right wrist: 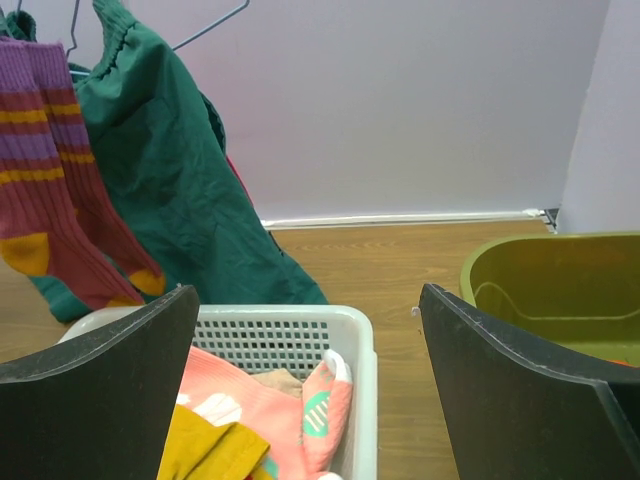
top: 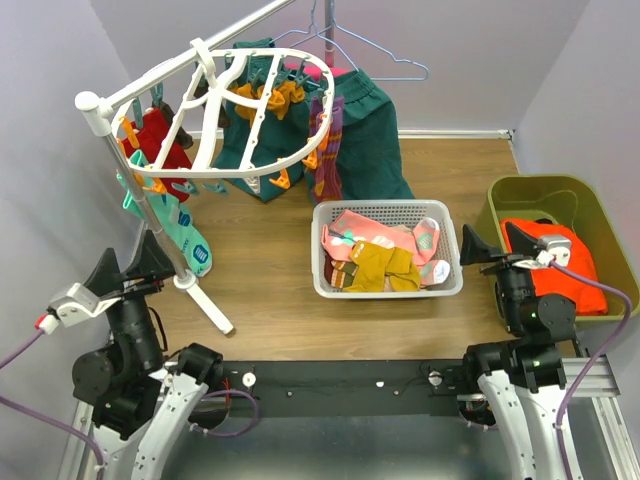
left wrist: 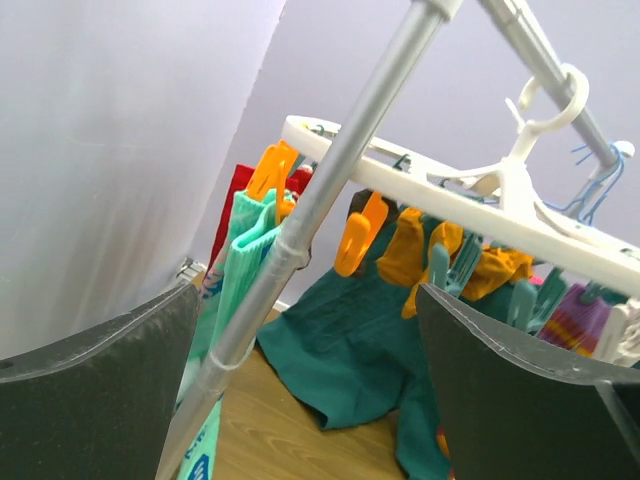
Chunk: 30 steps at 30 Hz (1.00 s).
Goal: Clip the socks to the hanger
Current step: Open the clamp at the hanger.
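The left gripper (top: 130, 262) hangs over the near left of the wooden counter (top: 270, 300), jaws spread wide and empty. The slanted grey metal pole (top: 152, 210) of the drying stand rises just ahead of them, close to the left wall (top: 40, 150). The large white plastic oval lattice hanger (top: 255, 120) hangs tilted over the far left. A red sock (top: 160, 140), a teal sock (top: 186, 236), mustard socks (top: 272, 95) and a maroon striped sock (top: 328, 140) dangle from its orange and teal clips (top: 283, 180), in front of a dark green garment (top: 375, 130). The right gripper (top: 495, 245), jaws equally wide and holding nothing, sits between the right edge of the white mesh basket (top: 390, 287) and an olive plastic tub (top: 575, 200) holding an orange cloth (top: 545, 250). Loose pink, mustard and tan socks (top: 385, 255) fill the basket. Bare wood lies open between the stand's foot (top: 205, 300) and the basket's left edge.
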### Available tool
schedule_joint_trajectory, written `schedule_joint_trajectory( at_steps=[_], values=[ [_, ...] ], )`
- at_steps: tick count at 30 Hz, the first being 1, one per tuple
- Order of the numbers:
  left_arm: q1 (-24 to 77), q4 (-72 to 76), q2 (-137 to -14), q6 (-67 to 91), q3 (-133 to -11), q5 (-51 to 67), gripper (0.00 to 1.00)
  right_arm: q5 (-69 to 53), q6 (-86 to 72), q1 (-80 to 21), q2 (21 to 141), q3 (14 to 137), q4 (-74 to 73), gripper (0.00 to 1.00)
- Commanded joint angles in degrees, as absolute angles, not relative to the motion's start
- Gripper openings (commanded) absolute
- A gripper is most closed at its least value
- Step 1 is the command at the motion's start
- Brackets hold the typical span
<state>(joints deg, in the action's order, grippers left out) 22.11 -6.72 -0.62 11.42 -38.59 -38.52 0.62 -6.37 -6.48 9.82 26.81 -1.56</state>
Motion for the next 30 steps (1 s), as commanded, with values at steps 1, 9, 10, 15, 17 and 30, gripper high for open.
schedule_joint_trajectory(
  at_steps=[1,9,10,15,17,30],
  values=[
    [21.71,-11.95,-5.44,14.67,-43.23,-38.58,0.99,1.41,-5.54,-7.47,8.44,26.54,-0.62,1.00],
    [21.80,-24.15,-16.60,20.47,-54.92,-36.39,0.99,1.41,-5.54,-9.05,8.35,26.72,-1.49,1.00],
    [21.80,-25.39,-17.66,21.00,-56.06,-35.95,0.99,1.41,-5.71,-9.23,8.26,26.72,-1.49,1.00],
    [21.80,-31.01,-23.55,23.29,-62.57,-35.68,0.95,1.50,-6.06,-10.19,8.96,26.81,-1.67,1.00],
    [21.80,-32.16,-26.00,24.43,-65.11,-36.38,0.91,1.32,-6.24,-10.72,9.40,26.89,-1.76,1.00],
    [21.71,-45.44,-40.95,28.92,-77.78,-33.67,0.86,0.62,-6.33,-11.60,9.67,26.81,-2.02,1.00]
  ],
)
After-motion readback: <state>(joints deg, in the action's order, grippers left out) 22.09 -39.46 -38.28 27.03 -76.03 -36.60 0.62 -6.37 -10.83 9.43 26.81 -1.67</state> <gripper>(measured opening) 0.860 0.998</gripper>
